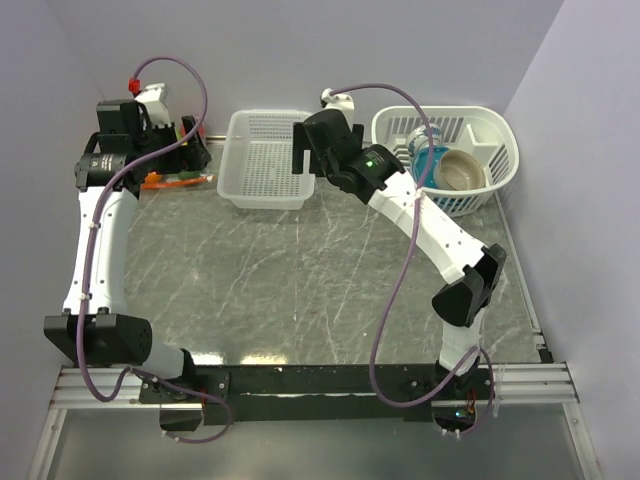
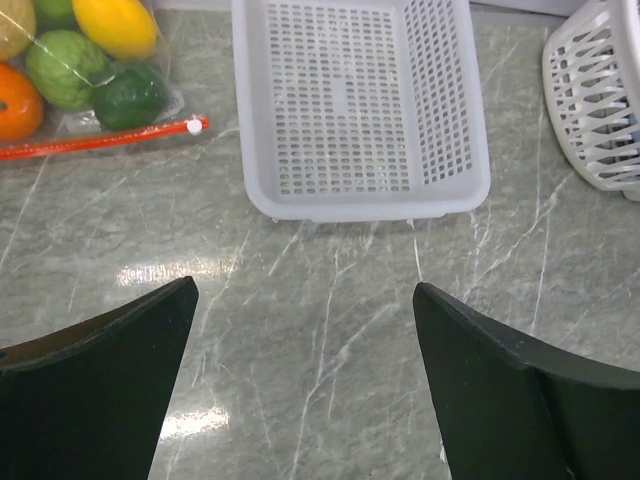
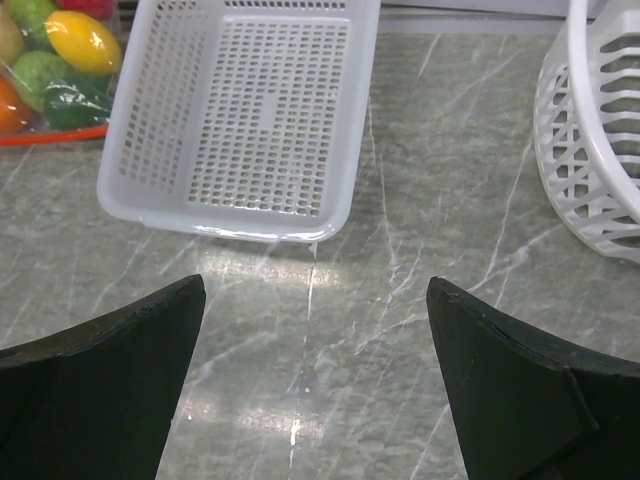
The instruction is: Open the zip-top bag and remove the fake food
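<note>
Left gripper (image 2: 305,290) spread wide, empty — the zip-top bag (image 2: 100,138) lies ahead and to its left, fake food (image 2: 62,68) inside. Right gripper (image 3: 316,282) likewise spread — white slotted basket (image 3: 240,110) ahead, bag farther left

Looking down on it, the flat white slotted basket (image 1: 262,165) sits at the back of the grey marbled table (image 1: 300,270), and everything else lines up around it. Just to its left lies the zip-top bag (image 1: 185,180), orange-red strip along its near edge, with the left gripper (image 1: 185,152) hanging over it so that most of the bag is hidden, while the right gripper (image 1: 300,150) hovers at the basket's right rim. Further right, apart from it, stands a rounded white basket (image 1: 500,140) holding a blue dish (image 1: 430,160) and a tan bowl (image 1: 462,170) side by side.
</note>
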Action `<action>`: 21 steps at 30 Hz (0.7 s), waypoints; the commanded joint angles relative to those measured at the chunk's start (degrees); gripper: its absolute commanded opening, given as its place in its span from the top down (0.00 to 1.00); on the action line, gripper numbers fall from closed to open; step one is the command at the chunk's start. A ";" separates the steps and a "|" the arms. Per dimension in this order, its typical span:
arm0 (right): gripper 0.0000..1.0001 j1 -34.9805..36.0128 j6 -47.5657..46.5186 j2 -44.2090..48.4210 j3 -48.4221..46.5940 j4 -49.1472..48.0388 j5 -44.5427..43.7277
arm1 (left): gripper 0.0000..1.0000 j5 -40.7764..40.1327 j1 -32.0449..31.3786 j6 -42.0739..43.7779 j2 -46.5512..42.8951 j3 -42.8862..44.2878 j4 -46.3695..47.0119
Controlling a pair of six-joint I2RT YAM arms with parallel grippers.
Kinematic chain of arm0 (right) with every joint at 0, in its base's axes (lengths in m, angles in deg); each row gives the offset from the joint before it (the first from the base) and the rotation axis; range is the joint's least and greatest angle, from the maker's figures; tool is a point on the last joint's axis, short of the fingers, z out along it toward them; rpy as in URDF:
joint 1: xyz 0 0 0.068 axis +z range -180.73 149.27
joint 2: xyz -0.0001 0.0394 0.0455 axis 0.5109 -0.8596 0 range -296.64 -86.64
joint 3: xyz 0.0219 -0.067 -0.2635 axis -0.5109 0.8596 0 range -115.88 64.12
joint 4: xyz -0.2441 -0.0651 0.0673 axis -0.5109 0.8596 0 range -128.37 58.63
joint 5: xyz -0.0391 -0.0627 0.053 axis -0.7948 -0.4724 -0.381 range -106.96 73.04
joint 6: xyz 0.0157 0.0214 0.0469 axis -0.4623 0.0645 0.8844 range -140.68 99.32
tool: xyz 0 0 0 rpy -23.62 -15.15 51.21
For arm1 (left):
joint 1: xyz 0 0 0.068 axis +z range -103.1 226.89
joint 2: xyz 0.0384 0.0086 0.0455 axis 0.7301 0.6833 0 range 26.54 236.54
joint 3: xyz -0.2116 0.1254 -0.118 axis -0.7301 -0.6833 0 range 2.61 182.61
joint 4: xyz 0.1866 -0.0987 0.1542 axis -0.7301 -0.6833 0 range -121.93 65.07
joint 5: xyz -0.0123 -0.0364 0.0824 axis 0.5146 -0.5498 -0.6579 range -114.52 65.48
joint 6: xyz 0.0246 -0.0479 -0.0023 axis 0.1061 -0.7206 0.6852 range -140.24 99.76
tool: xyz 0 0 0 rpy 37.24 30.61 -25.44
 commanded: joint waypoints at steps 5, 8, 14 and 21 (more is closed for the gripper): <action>0.00 1.67 -10.94 -1.15 9.40 -21.51 -1.01 | 0.03 1.27 3.81 -1.74 1.19 -4.38 8.17; 0.00 1.85 -13.68 -3.07 9.62 -29.62 0.83 | 0.03 0.23 5.75 -3.32 4.79 -4.12 11.59; 0.00 1.58 -10.53 -16.22 -4.77 -25.70 -3.79 | 0.03 -7.76 6.11 -1.67 15.05 -3.16 20.91; 0.00 -2.37 -1.14 -15.04 3.97 -26.56 -6.82 | 0.03 -11.03 6.20 5.45 32.02 4.66 25.93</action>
